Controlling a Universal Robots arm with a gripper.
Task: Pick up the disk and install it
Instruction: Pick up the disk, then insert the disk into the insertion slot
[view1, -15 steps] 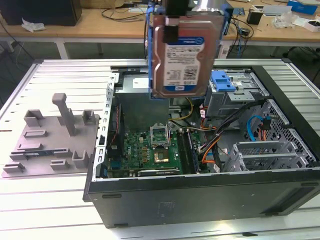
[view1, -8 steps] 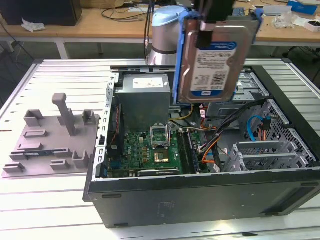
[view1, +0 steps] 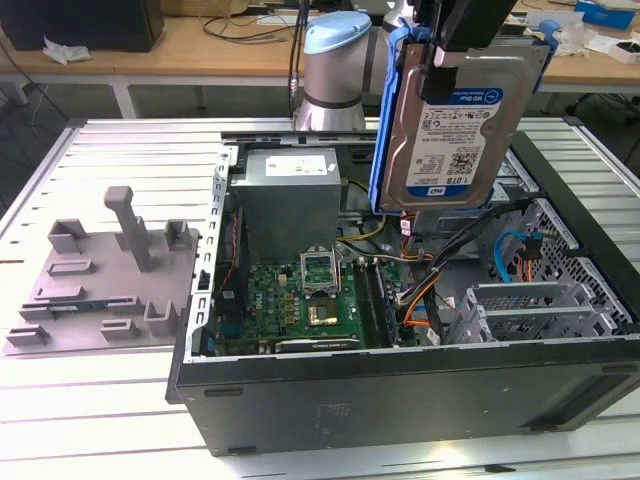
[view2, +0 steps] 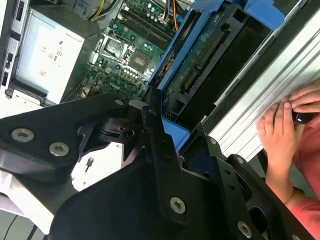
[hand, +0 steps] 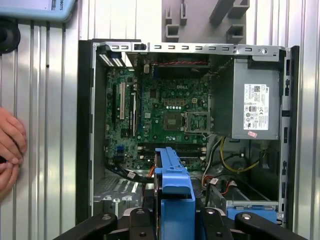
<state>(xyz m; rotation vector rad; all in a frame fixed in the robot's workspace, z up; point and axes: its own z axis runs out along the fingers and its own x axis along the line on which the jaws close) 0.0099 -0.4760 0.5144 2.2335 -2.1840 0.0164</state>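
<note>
Claw (view1: 443, 45) clamped on the top edge of the disk (view1: 455, 130), which hangs upright, label facing out, above the open computer case (view1: 400, 400). Good handling probably means a firm grip, no tilt, and staying clear of the cables (view1: 430, 283).

I see bright, even overhead light in the exterior view: the counter (view1: 130, 150) shines pale, the disk (view1: 455, 130) carries a mild sheen, and the inside of the computer case (view1: 400, 400) sits in soft shadow. In the second wrist view the power supply (view2: 45, 50) washes out white.
</note>
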